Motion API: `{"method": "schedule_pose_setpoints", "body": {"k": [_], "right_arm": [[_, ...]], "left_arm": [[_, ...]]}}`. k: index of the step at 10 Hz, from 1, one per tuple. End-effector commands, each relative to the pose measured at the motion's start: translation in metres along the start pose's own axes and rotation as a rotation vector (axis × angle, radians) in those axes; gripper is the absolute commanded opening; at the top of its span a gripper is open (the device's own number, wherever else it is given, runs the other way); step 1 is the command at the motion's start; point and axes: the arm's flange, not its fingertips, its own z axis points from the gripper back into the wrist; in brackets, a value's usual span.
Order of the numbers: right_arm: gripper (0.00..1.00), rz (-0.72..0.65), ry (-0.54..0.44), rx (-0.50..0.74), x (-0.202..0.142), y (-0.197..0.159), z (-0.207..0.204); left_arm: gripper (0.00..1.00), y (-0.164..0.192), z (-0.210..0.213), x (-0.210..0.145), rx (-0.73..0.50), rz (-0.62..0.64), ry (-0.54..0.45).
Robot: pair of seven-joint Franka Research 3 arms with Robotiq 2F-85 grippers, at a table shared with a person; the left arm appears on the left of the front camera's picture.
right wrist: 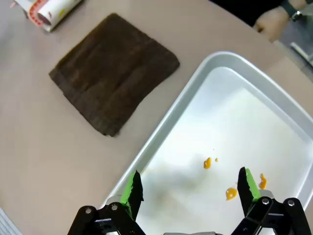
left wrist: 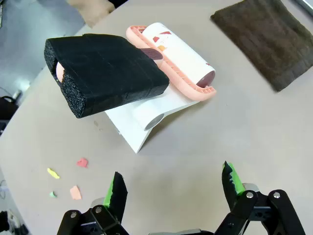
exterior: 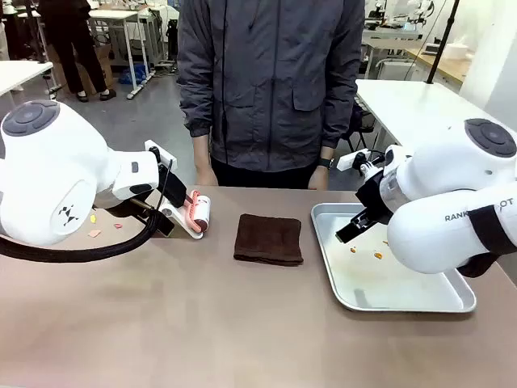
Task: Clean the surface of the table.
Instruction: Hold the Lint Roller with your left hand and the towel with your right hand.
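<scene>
Left gripper (left wrist: 174, 188) wide, empty, bottom centre; lint roller (left wrist: 178, 54) upper centre. Right gripper (right wrist: 190, 188) wide, empty, over tray (right wrist: 230, 112). Brown cloth (exterior: 269, 238) mid-frame on table (exterior: 202, 323).

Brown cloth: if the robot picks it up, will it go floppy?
Probably floppy: the brown cloth looks like soft, folded fabric, so it should sag and may unfold if lifted by one edge. Pushed, it would likely bunch or slide on the smooth table, not roll.
</scene>
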Motion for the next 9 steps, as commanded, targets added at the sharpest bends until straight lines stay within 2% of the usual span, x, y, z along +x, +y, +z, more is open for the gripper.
{"method": "schedule_pose_setpoints", "body": {"k": [1,9], "right_arm": [[1.00,0.000,0.000,0.000,0.0000,0.0000,0.0000],[1.00,0.000,0.000,0.000,0.0000,0.0000,0.0000]], "left_arm": [[1.00,0.0000,0.0001,0.0000,0.000,0.000,0.000],[1.00,0.0000,0.0001,0.0000,0.000,0.000,0.000]]}}
